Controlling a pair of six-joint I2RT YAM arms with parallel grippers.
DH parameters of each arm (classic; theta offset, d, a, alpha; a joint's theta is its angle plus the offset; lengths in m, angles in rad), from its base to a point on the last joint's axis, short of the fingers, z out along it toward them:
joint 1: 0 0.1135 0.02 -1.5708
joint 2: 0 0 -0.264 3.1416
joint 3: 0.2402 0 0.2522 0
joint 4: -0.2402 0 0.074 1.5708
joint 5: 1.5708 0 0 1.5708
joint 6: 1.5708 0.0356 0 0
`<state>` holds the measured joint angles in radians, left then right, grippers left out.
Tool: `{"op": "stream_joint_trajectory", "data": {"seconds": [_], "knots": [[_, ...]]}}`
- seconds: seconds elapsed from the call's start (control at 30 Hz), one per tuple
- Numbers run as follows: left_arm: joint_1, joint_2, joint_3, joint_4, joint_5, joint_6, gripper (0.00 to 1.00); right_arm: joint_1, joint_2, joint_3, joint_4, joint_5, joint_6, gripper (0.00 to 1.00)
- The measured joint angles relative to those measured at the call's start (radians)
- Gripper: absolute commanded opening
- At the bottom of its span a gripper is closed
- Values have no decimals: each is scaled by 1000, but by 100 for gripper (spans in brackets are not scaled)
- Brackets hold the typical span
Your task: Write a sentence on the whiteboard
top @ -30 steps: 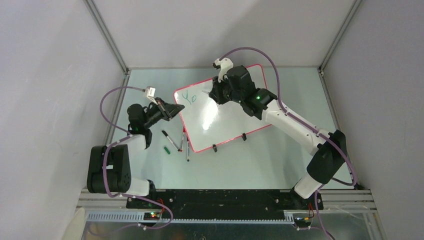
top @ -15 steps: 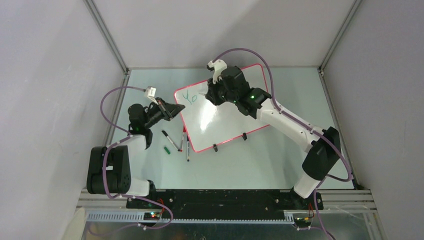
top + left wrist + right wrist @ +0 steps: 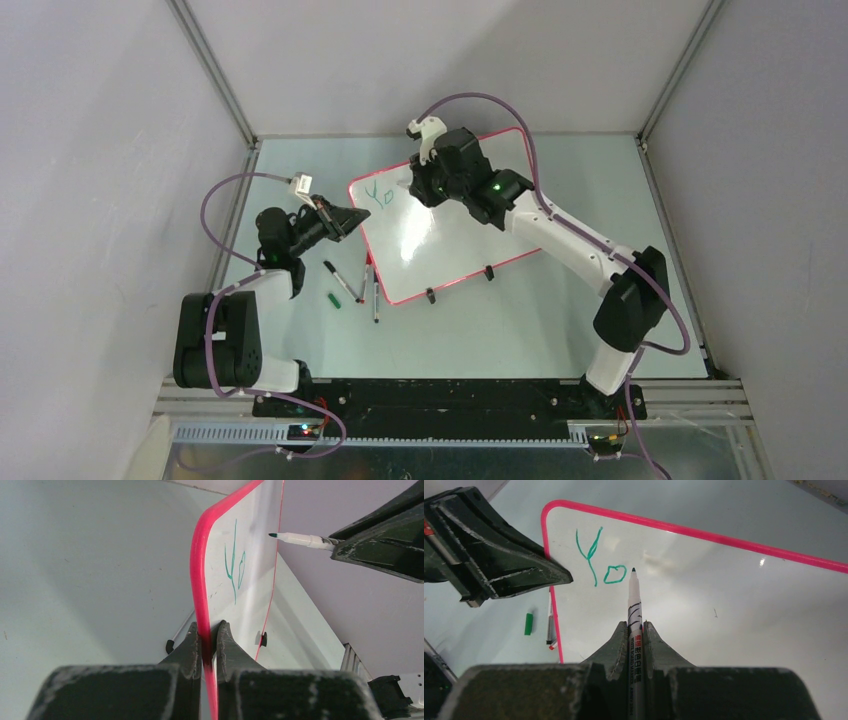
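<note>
Whiteboard [image 3: 450, 240] shows "Yo" [image 3: 591, 565]; marker [image 3: 634, 605] tip perhaps touching.

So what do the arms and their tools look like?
The left arm and right arm have white links between bulky black joints. A purple cable loops along each one. The right wrist shows a small green light. The left tool and right tool are black, with wedge-shaped fingers tapering to narrow tips, their edges scuffed whitish.
</note>
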<state>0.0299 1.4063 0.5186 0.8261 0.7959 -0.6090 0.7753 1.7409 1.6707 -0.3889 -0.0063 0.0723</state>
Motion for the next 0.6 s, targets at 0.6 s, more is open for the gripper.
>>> {"op": "stream_joint_trajectory", "data": {"seconds": [0.6], "knots": [[-1,0,0,0,-1,0,0,11,53,54,-64,25,-6,0]]}}
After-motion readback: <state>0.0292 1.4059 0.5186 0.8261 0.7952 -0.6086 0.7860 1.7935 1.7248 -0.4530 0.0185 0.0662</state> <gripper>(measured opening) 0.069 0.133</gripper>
